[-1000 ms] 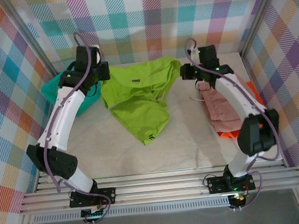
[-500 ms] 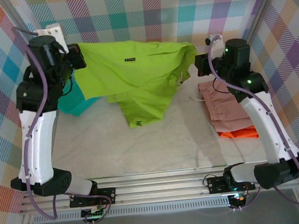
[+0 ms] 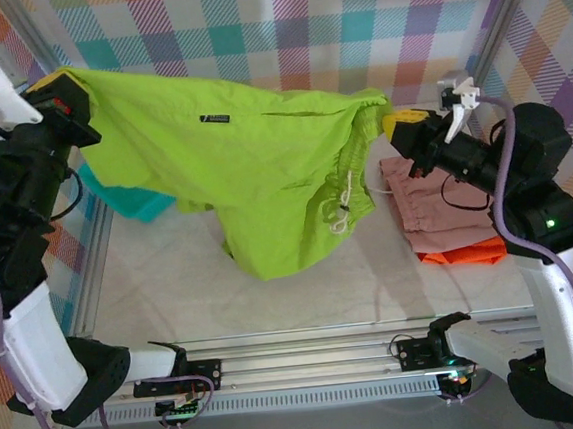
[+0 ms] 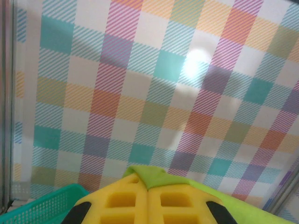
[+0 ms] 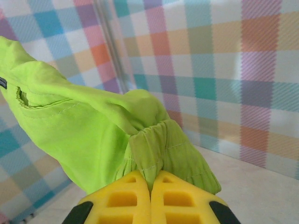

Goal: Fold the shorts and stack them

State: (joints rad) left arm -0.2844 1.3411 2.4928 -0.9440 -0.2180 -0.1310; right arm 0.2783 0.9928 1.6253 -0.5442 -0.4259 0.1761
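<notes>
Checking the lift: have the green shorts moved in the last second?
Yes. The lime green shorts rose off the table and now hang spread, their left end above the teal basket they lay beside.

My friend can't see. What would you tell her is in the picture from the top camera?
Two robot arms hold lime green shorts stretched in the air between them, the left gripper pinching one end and the right gripper the other. On the table at the right, pink shorts lie on orange shorts, and a teal basket peeks out at the left.
</notes>
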